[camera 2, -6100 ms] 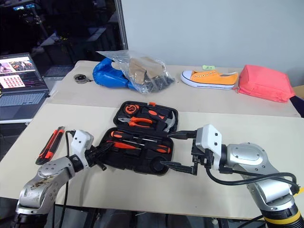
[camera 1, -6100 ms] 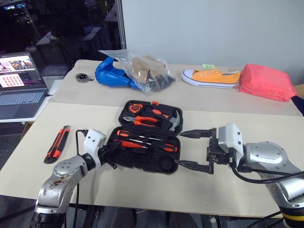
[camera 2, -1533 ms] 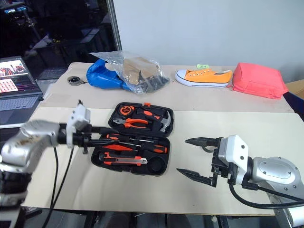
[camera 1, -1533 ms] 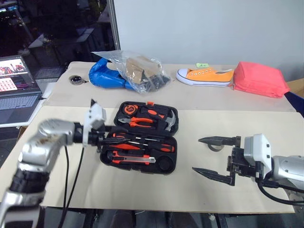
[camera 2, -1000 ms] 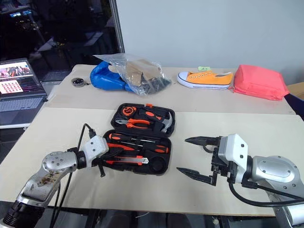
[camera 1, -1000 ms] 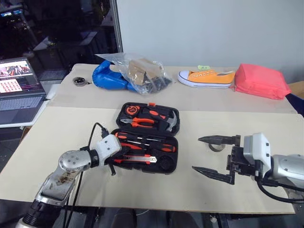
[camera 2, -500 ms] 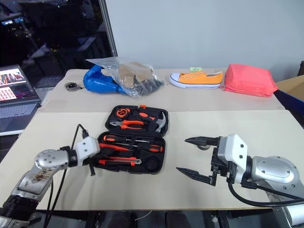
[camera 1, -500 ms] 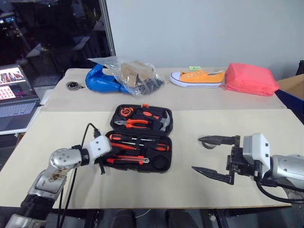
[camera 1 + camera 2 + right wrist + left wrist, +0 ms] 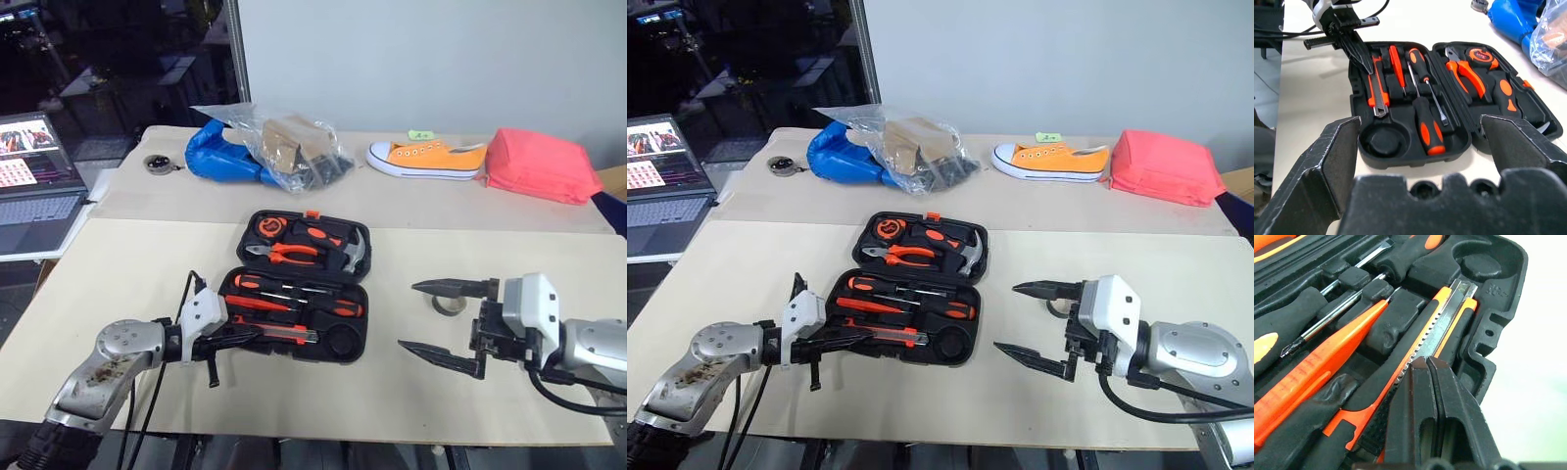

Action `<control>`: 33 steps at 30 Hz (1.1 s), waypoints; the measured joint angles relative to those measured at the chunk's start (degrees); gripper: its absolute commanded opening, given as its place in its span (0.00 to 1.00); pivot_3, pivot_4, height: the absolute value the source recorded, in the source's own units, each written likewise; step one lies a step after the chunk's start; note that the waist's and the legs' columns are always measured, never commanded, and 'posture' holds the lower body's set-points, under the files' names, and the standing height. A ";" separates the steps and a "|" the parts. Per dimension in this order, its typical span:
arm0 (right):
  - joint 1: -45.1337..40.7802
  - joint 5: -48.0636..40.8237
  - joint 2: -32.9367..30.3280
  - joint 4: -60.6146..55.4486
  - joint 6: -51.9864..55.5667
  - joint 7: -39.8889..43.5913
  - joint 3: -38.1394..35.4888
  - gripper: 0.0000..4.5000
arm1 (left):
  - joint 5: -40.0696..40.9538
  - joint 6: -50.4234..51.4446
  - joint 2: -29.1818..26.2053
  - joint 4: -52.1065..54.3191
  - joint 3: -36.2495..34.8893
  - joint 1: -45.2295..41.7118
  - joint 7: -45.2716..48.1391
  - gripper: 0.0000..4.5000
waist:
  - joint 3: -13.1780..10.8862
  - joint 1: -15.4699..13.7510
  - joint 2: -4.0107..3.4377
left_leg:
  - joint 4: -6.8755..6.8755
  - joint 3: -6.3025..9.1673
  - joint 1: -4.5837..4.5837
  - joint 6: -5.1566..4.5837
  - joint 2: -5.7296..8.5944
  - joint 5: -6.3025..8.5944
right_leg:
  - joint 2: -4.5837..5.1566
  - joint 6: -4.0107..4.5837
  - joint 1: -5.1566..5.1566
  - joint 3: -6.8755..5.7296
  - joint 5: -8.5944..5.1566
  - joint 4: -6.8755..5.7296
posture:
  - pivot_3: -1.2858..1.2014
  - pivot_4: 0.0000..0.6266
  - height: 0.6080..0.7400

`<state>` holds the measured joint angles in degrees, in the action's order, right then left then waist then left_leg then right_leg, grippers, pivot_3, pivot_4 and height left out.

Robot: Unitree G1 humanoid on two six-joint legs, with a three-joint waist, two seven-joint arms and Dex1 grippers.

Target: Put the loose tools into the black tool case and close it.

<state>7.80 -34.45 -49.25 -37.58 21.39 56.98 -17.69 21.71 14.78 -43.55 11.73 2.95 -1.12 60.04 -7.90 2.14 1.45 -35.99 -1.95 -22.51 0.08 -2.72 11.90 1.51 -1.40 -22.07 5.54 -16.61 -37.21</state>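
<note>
The black tool case [image 9: 299,284] is lying open on the tabletop [image 9: 127,264], stiff and light-looking; I'm judging its ribbed lid edge the place to lift. My right tool [image 9: 439,321] is hanging wide open beside the tape roll [image 9: 449,304], light and stiff, best pinched across its rim. My left tool [image 9: 235,339], closed and empty, is resting on the utility knife [image 9: 284,336] in its slot.

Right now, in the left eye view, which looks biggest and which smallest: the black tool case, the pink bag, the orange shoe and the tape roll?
Largest to smallest, as they look:
1. black tool case
2. pink bag
3. orange shoe
4. tape roll
The bag and shoe lie farther back, so their true sizes could be closer to the case's.
</note>
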 measured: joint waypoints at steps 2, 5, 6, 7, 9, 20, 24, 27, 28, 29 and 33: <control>-0.01 0.59 -0.05 0.48 1.18 -2.08 -1.07 1.00 | 1.31 2.68 0.99 1.17 -0.59 0.00 -1.06 0.02 | -0.01 -0.01 0.02 | -0.02 -0.01 -0.02 -0.02 -0.02 -0.03 | -0.01 -0.27 -0.02 0.01 -0.06 0.00 | 0.52 0.24 1.00; 0.46 2.03 -2.60 1.42 5.18 -4.58 -1.24 1.00 | 7.10 10.34 1.16 6.75 -2.20 -0.73 -3.36 0.02 | -0.06 -0.04 0.07 | -0.11 0.00 -0.15 -0.02 -0.08 -0.05 | -0.04 -0.31 -0.09 -0.01 -0.01 -0.01 | 0.52 0.24 1.00; 0.54 2.01 -4.38 2.03 8.44 -5.11 -1.25 1.00 | 12.72 15.48 0.57 9.92 -3.89 -3.01 -3.84 0.07 | -0.07 -0.11 0.09 | -0.15 -0.01 -0.18 -0.02 -0.09 -0.06 | -0.04 -0.32 -0.09 -0.05 -0.01 -0.01 | 0.52 0.24 1.00; 0.60 2.04 -5.51 2.38 10.27 -5.28 -1.23 1.00 | 15.85 18.03 0.07 11.66 -5.10 -5.16 -4.29 0.13 | -0.07 -0.23 0.09 | -0.17 0.00 -0.22 -0.02 -0.10 -0.06 | -0.06 -0.32 -0.10 -0.08 -0.01 -0.01 | 0.52 0.24 1.00; 0.01 4.01 -8.76 3.40 15.65 -7.65 0.01 1.00 | 22.83 23.97 -1.64 16.14 -8.10 -11.18 -5.86 0.26 | -0.06 -0.33 0.08 | -0.18 -0.02 -0.23 -0.02 -0.04 -0.05 | -0.09 -0.33 -0.09 -0.05 -0.01 0.03 | 0.52 0.24 1.00; -20.73 14.21 -6.21 18.95 27.17 -16.15 18.79 1.00 | 34.98 37.93 -2.19 23.31 -6.13 -24.32 -12.83 0.55 | -0.15 0.26 0.02 | -0.16 0.02 -0.34 -0.02 0.06 -0.05 | -0.25 -0.29 -0.21 -0.01 0.01 0.10 | 0.52 0.24 1.00; -25.94 16.87 -4.66 23.00 29.43 -15.82 24.99 0.74 | 34.78 38.45 -2.19 23.40 -5.39 -24.94 -13.96 0.55 | -0.15 0.20 0.01 | -0.16 0.01 -0.42 -0.02 0.09 -0.05 | -0.21 0.02 -0.27 -0.02 0.19 0.12 | 0.52 0.24 1.00; -27.39 18.50 -5.18 23.50 30.55 -15.76 26.03 0.55 | 34.74 38.53 -2.21 23.40 -5.42 -24.93 -14.41 0.55 | -0.15 -0.10 0.01 | -0.17 0.03 -0.44 -0.02 0.12 -0.05 | -0.18 0.04 -0.25 -0.04 0.20 0.14 | 0.52 0.24 1.00; -27.46 18.75 -5.45 23.50 30.83 -15.76 26.03 0.46 | 34.73 38.53 -2.21 23.40 -5.46 -24.88 -14.50 0.55 | -0.15 -0.22 0.01 | -0.18 0.03 -0.45 -0.02 0.12 -0.05 | -0.18 0.04 -0.25 -0.05 0.20 0.14 | 0.52 0.24 1.00; -27.55 19.06 -5.61 23.49 31.20 -15.76 26.01 0.39 | 34.72 38.53 -2.21 23.40 -5.54 -24.71 -14.57 0.55 | -0.15 -0.25 0.01 | -0.18 0.02 -0.44 -0.02 0.12 -0.05 | -0.17 0.04 -0.24 -0.05 0.20 0.14 | 0.52 0.24 1.00; -27.49 19.82 -5.75 22.94 31.34 -15.40 26.01 0.07 | 34.69 38.49 -1.90 23.49 -5.53 -23.61 -15.76 0.55 | -0.15 -0.25 0.01 | -0.19 0.03 -0.41 -0.02 0.11 -0.05 | -0.19 0.04 -0.23 -0.05 0.20 0.11 | 0.52 0.24 1.00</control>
<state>-19.69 -14.63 -55.00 -14.64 52.73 41.58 8.32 56.41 53.27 -45.45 35.23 -2.57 -24.73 44.28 -8.05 1.88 1.47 -36.18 -1.92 -22.92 0.06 -2.62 11.85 1.32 -1.36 -22.30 5.49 -16.41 -37.10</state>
